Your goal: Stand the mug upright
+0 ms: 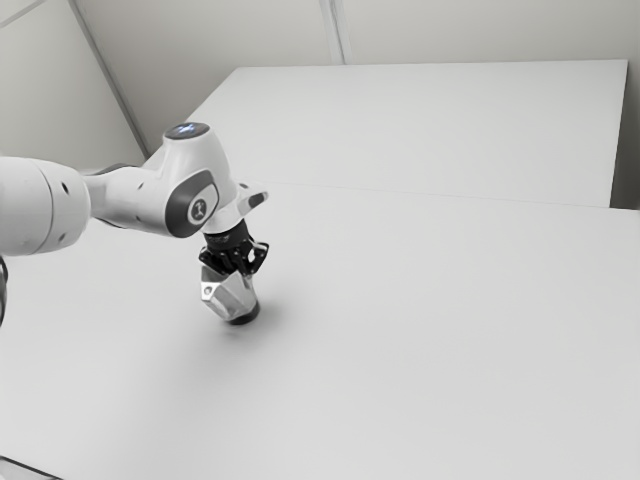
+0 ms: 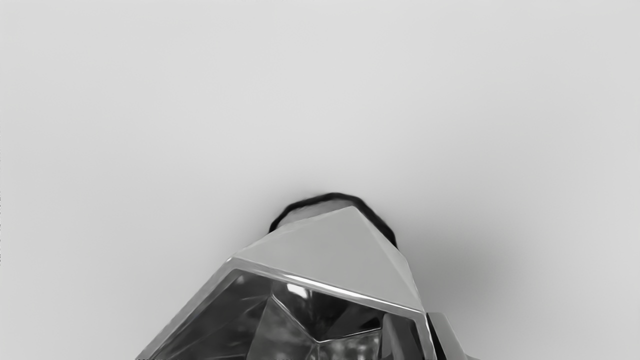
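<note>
Hand looked clamped on the mug's wall, mug leaning at its 6 o'clock in the exterior view. Letting go with the base crooked could've toppled it onto the table, tbh.

A silver-grey, faceted, metallic mug with a dark, glossy interior has its mouth upward and round black base down at the pale counter; exact tilt unclear.

Distant side, close wrist views overlook the mug.
</note>
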Controlling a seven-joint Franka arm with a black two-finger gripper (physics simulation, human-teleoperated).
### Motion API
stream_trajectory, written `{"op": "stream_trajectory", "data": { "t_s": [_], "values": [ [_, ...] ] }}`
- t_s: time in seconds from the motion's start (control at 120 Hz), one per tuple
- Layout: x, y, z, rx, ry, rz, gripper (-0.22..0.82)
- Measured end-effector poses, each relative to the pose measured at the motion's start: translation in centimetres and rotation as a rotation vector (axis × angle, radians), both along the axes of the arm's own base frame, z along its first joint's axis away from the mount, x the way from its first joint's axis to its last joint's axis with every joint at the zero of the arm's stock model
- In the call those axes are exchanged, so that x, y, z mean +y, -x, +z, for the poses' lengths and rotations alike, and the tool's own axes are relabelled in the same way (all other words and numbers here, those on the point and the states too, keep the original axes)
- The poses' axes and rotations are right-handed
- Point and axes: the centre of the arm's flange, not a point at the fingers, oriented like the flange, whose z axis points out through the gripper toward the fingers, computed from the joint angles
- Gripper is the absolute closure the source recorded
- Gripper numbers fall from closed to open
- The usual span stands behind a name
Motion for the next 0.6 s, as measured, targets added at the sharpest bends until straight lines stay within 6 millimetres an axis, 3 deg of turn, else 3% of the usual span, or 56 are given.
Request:
{"op": "stream_trajectory", "data": {
  "t_s": [0.425, 0.6],
  "values": [
    [-0.9, -0.5, -2.3, 0.007, -0.047, 0.053, 0.78],
    [-1.6, -1.2, -2.3, 0.001, -0.047, 0.055, 0.39]
  ]
}}
